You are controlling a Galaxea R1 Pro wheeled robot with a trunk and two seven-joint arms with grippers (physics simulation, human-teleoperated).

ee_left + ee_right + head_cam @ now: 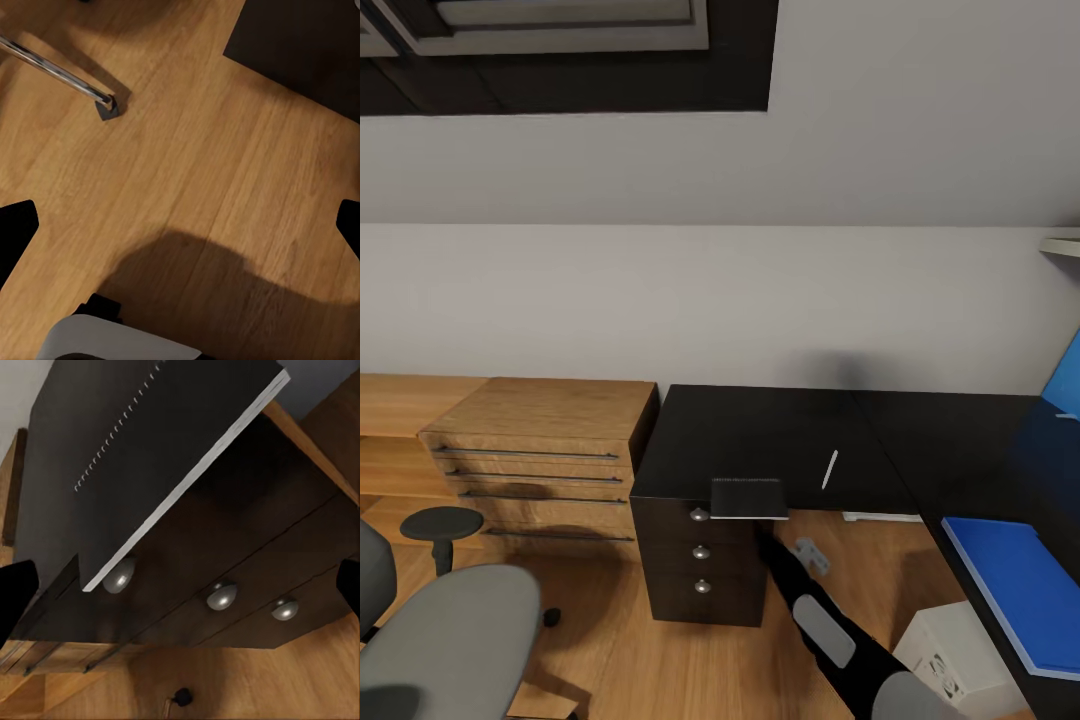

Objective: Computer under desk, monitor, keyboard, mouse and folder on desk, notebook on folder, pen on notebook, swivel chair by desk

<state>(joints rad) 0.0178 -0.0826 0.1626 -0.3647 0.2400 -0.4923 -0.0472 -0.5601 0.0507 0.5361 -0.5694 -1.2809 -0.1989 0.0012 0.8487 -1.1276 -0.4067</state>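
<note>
The right arm is reaching up and forward from the lower right toward the counter, its jaws open and empty, short of the notebook. The notebook is overhanging the counter's front edge above the drawer unit. The pen is lying on the counter just beside the notebook. The folder is resting on the counter's right wing. The left jaws are standing released, pointing down at the floor near the chair.
</note>
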